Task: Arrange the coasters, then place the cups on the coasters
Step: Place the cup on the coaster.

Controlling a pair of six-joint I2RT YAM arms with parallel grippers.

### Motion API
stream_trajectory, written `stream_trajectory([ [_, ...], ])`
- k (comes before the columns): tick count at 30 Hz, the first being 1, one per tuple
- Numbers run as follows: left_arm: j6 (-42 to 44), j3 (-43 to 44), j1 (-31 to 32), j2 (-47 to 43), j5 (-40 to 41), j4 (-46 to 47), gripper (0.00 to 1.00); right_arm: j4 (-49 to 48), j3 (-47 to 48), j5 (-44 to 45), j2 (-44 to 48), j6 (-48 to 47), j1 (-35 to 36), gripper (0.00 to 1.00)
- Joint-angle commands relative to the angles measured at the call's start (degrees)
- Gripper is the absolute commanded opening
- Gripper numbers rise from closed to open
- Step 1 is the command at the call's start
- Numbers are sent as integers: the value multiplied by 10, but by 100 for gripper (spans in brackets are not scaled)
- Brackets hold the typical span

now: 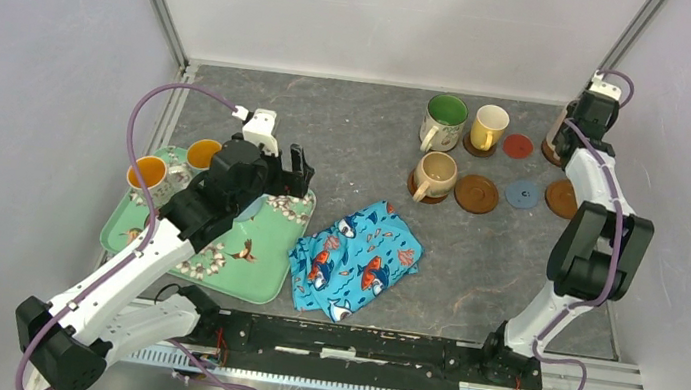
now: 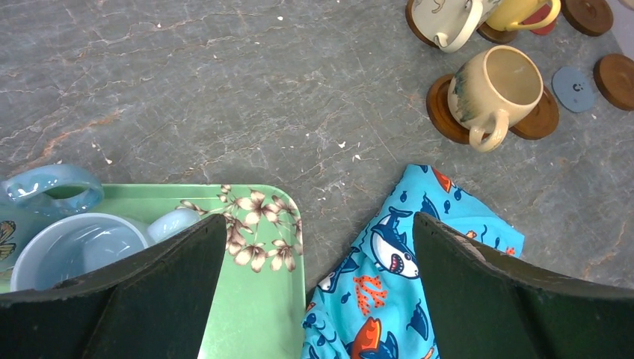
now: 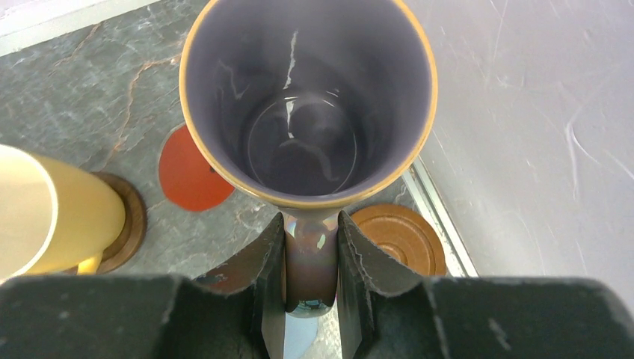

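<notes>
My right gripper (image 1: pixel 571 134) is at the far right, shut on the handle of a lilac-lined cup (image 3: pixel 306 105), which is upright over a brown coaster (image 1: pixel 551 153). Whether the cup rests on it I cannot tell. Around it lie a red coaster (image 3: pixel 191 168), a brown coaster (image 3: pixel 396 235) and a blue-grey coaster (image 1: pixel 523 193). The green-inside cup (image 1: pixel 444 120), the yellow cup (image 1: pixel 489 126) and the beige cup (image 2: pixel 501 86) stand on brown coasters. My left gripper (image 2: pixel 318 221) is open above the tray's corner, with nothing between its fingers.
A green floral tray (image 1: pixel 255 279) at the left holds two orange-lined cups (image 1: pixel 149 172) and light blue cups (image 2: pixel 75 243). A blue fish-print cloth (image 1: pixel 358 257) lies crumpled beside the tray. The enclosure wall (image 3: pixel 538 112) stands close to the right of the held cup.
</notes>
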State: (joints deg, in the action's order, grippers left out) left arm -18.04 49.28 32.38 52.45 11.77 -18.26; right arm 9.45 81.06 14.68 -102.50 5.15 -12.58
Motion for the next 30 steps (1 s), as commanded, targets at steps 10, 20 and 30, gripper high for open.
stream_trajectory([
  [10, 37, -3, 3, -7, 12, 22, 100, -134, 134, 11, -96, -8, -10, 0],
  [20, 37, -2, 3, -2, 10, 23, 100, -139, 138, 15, -125, -9, -22, 0],
  [30, 37, -4, 3, 0, 6, 22, 100, -147, 127, 23, -137, -25, -31, 0],
])
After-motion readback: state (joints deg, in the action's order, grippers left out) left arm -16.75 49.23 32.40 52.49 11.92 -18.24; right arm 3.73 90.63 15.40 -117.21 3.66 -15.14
